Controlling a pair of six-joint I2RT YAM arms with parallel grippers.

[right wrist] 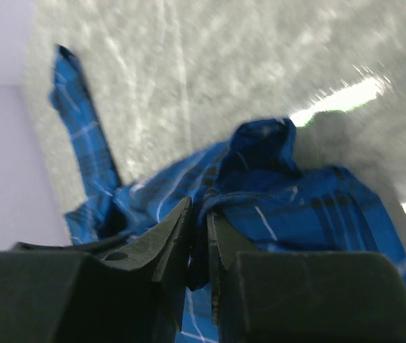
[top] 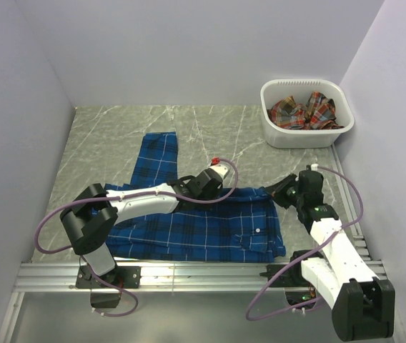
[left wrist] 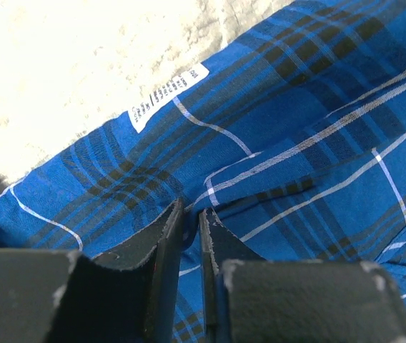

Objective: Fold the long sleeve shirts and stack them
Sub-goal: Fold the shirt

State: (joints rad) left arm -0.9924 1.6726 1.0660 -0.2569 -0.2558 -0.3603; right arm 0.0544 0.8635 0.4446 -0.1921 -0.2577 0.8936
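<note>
Blue plaid shirt [top: 210,230], soft woven cloth, spread flat on the marbled grey table [top: 110,132], near edge. Left gripper [left wrist: 191,211] narrow, pinching a mid-shirt fold. Right gripper [right wrist: 199,211] narrow, nipping the shirt's right edge. Far right: rounded white plastic basket [top: 304,136] holding a crumpled red-orange plaid shirt [top: 307,113].

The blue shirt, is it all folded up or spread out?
Mostly spread. The blue shirt lies across the table, one sleeve sticking straight out.
</note>
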